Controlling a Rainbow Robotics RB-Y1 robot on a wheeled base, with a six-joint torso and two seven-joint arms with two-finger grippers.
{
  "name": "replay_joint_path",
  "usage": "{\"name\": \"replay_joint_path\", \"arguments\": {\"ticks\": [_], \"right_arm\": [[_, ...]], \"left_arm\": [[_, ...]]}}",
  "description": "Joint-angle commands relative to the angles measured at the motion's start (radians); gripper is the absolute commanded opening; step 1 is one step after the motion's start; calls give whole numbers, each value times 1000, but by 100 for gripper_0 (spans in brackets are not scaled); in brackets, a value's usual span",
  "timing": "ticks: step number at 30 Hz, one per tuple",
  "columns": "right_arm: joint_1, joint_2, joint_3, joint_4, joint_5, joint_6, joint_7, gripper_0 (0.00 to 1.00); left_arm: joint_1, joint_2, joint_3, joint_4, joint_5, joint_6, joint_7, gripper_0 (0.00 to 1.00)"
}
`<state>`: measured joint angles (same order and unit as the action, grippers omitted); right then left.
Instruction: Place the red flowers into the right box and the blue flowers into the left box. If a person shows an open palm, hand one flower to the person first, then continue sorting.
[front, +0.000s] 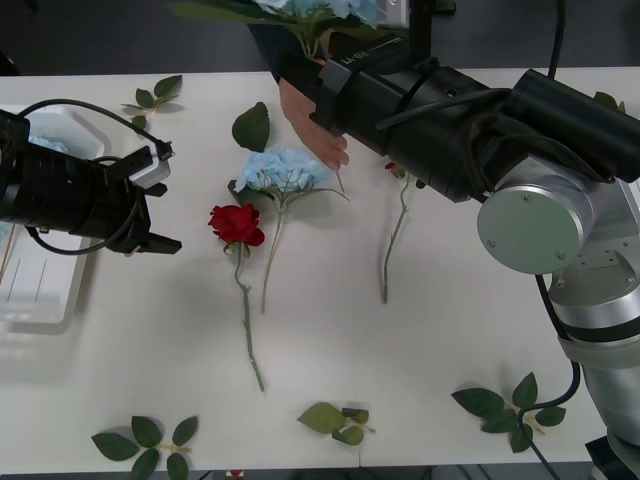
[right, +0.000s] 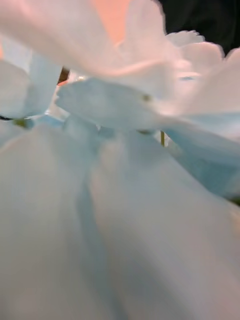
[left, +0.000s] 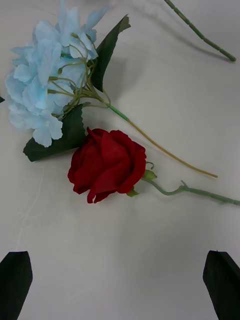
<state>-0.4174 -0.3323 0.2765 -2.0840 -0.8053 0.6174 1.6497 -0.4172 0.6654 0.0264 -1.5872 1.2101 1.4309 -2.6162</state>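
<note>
A: What does the worktop (front: 420, 330) carry?

B: Largest first: the right arm reaches far across it, its gripper (front: 385, 18) at the far edge with a blue flower (front: 330, 10) against it. In the right wrist view pale blue petals (right: 120, 200) press up to the lens; whether the fingers are clenched cannot be told. A person's hand (front: 310, 125) grips the blue flower's stem beneath that arm.

A: And the left side?

B: The left gripper (front: 158, 200) hovers over the worktop beside the left box (front: 45, 300), fingers (left: 15, 277) spread apart and holding nothing.

A: The loose flowers?

B: A blue flower (front: 283, 170) lies mid-worktop, a fluffy light-blue head with dark leaves and a pale stem. Touching it on the near side, a red rose (front: 236, 224), tight dark-red bloom, thin green stem running toward the robot. A second stem (front: 392, 240) lies to the right, its bloom mostly hidden under the arm. Leaf sprigs (front: 145, 445) are scattered near the edges.
</note>
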Motion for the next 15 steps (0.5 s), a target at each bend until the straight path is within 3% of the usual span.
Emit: {"name": "replay_joint_path", "arguments": {"ticks": [1,10,15], "right_arm": [[-9,-48,3,-57,-18,-15,-48,100],[204,-317,-19,-251,-126,-15,-126,100],[322,-447,-45,-246,-137,16,-171,100]], "left_arm": [[-12,-3,-5,-19,-43,2,74,100],[-11,-9,-8,-19,-142,89,321,100],[-12,-7,-36,-19,-173,105,464,100]]}}
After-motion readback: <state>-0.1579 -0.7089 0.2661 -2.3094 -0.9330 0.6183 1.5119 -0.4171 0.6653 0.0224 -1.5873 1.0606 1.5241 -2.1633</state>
